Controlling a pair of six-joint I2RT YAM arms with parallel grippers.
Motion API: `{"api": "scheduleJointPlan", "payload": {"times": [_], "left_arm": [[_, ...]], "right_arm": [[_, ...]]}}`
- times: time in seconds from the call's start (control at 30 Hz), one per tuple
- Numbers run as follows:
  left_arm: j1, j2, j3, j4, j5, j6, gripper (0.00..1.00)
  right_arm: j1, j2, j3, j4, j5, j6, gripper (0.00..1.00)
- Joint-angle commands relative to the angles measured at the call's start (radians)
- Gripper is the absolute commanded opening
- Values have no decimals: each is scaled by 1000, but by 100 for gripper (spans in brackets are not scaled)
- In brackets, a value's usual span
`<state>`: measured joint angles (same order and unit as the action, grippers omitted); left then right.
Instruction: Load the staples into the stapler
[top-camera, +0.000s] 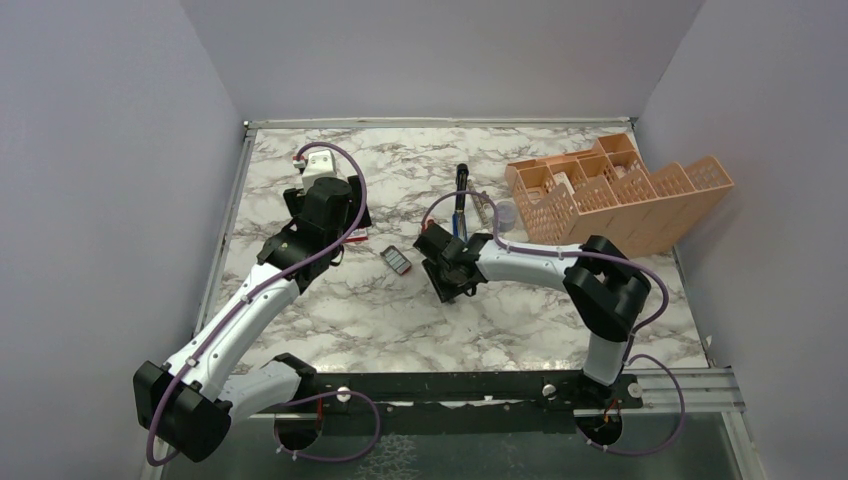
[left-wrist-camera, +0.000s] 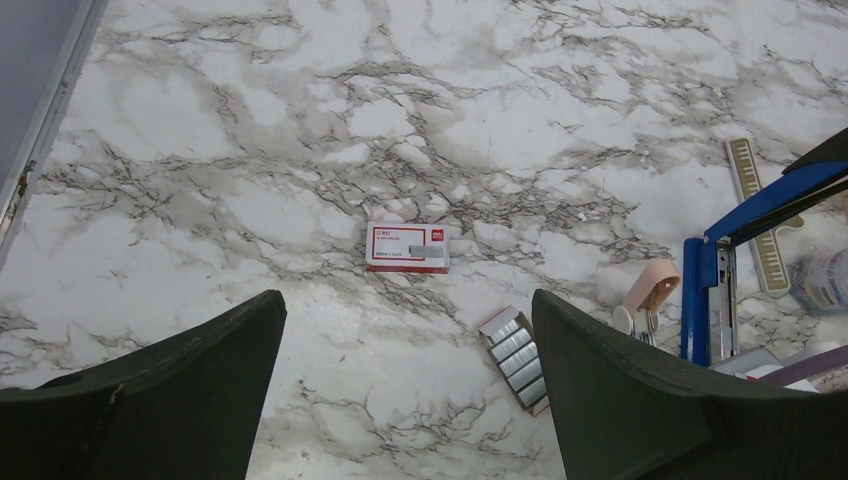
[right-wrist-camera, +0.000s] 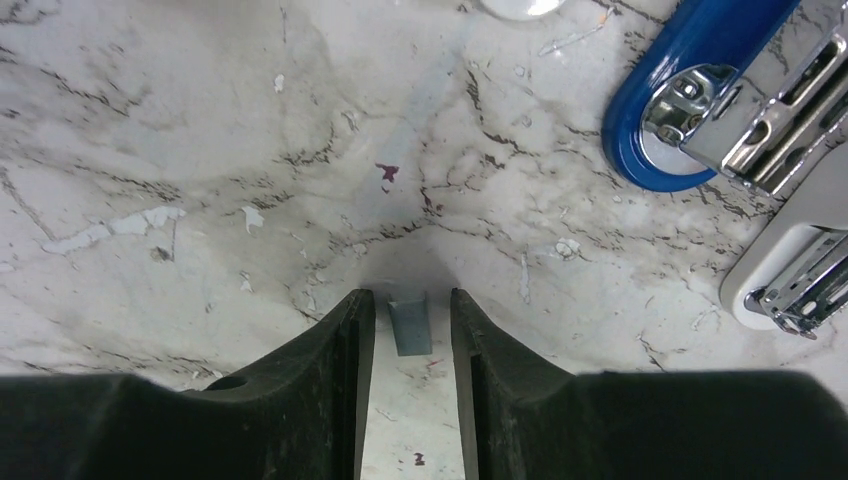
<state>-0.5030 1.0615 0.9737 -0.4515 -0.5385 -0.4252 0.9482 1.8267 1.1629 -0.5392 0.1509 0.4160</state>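
Observation:
The blue stapler lies open on the marble table, behind my right gripper. In the right wrist view its blue end and metal magazine are at the upper right. My right gripper is low over the table, jaws a narrow gap apart, with one short grey staple strip between them and a thin gap on each side. The dark tray of staples lies by the red-and-white box. My left gripper is wide open and empty above them.
An orange slotted basket stands at the back right. A thin metal strip and a pink object lie near the stapler. A white-and-metal object sits right of my right gripper.

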Motion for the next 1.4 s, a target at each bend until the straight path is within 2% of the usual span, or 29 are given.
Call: {"api": "scheduleJointPlan", "payload": {"times": [0.0, 0.47, 0.77, 1.03, 1.27, 1.37], "left_arm": [[6, -4, -6, 12, 9, 3, 93], [6, 0, -4, 11, 12, 3, 93], [6, 3, -3, 11, 14, 3, 93], [6, 11, -3, 11, 15, 2, 93], [6, 17, -1, 12, 17, 0, 93], [6, 24, 0, 13, 20, -1, 93]], "right_arm": [[6, 43, 25, 13, -4, -19, 35], [5, 28, 14, -13, 27, 1, 23], [-15, -67, -6, 15, 118, 47, 22], [-118, -211, -56, 38, 196, 59, 23], [-263, -277, -121, 111, 143, 40, 23], [-289, -278, -155, 167, 121, 40, 23]]}}
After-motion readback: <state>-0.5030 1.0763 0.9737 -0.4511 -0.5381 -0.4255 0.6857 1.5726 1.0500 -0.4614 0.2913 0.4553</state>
